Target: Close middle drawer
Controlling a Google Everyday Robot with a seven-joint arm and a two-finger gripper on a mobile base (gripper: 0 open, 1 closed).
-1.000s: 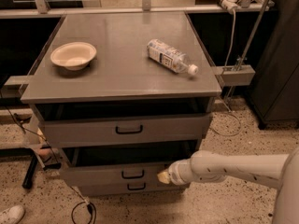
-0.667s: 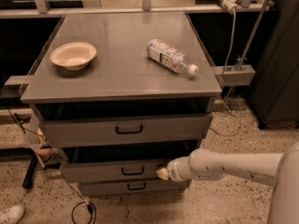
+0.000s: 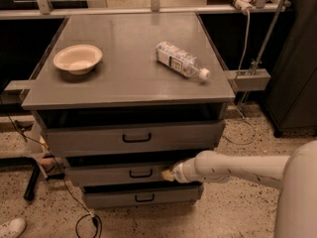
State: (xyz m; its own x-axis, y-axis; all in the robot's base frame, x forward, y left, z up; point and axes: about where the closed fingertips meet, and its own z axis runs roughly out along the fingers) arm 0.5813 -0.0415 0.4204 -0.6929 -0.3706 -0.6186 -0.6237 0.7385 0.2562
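Two items on grey top [image 3: 129,81]: bowl [image 3: 78,59], bottle [image 3: 182,60]; end effector [image 3: 167,174] at middle drawer [image 3: 106,174].

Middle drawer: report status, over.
End effector at right end of middle drawer front panel. Drawer part open, not yet shut. Top drawer also out above; inside too dark to judge blockage.

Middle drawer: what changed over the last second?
The gripper, at the middle drawer front just right of its handle, moved inward, and the drawer slid in a little with it. A dark gap still shows above the drawer, so it is not fully shut. Nothing was visibly grasped or released. The bowl, bottle, top drawer and bottom drawer are unchanged.
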